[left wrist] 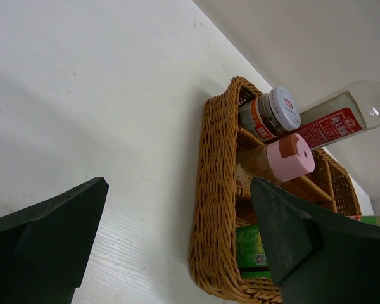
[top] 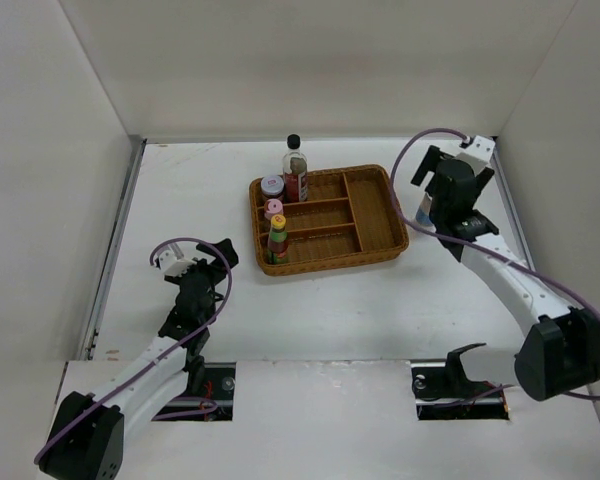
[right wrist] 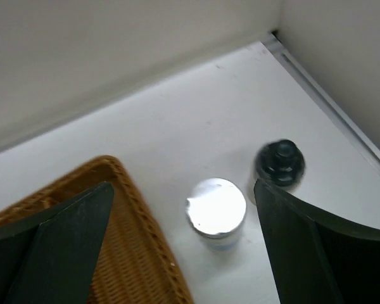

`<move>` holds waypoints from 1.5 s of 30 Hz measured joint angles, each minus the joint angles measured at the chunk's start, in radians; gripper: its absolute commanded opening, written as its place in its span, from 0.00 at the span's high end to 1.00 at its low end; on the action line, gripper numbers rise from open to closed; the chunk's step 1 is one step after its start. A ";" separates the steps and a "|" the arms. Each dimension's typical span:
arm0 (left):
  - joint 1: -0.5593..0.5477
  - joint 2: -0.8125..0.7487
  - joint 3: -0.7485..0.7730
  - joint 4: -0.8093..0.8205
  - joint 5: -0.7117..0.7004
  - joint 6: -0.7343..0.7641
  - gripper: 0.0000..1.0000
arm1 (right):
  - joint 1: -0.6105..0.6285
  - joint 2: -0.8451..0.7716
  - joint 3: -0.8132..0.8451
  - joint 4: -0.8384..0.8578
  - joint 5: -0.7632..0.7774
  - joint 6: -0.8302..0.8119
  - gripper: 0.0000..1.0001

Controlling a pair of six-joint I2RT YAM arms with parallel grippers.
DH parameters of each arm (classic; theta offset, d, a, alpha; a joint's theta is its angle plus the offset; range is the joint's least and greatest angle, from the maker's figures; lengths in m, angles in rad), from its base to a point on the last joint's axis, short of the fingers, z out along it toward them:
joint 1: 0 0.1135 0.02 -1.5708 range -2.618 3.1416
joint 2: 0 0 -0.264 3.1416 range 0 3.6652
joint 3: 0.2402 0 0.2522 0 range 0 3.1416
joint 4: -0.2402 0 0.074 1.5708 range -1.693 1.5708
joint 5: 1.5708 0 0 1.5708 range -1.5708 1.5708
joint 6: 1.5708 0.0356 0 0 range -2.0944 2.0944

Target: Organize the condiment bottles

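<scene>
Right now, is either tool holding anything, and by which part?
Nothing is held. The left tool is open near the tray; the right tool is open above the white jar and dark bottle.

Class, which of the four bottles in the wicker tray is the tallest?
The clear black-capped bottle in the tray's far-left corner, rising above the lavender-lidded jar, pink-capped shaker and yellow-capped bottle.

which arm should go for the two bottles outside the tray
Right. The right gripper, open, hangs directly over the white jar and small dark bottle, both standing on the table just beside the wicker tray. The left gripper sits on the tray's opposite side, facing the bare table beside the tray.
</scene>
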 measured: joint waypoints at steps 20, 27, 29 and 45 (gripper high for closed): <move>0.000 -0.007 -0.002 0.000 0.000 0.000 0.00 | -0.146 0.281 0.033 -0.148 -0.152 0.058 0.38; 0.000 -0.005 -0.002 0.000 0.000 0.000 0.00 | -0.080 0.233 0.029 -0.141 -0.071 0.012 0.44; 0.000 -0.005 -0.002 0.000 0.000 0.000 0.00 | -0.020 0.188 0.030 -0.128 -0.054 -0.010 0.44; 0.003 -0.005 -0.002 0.000 0.000 0.001 0.00 | 0.374 0.409 0.263 0.058 -0.232 0.040 0.44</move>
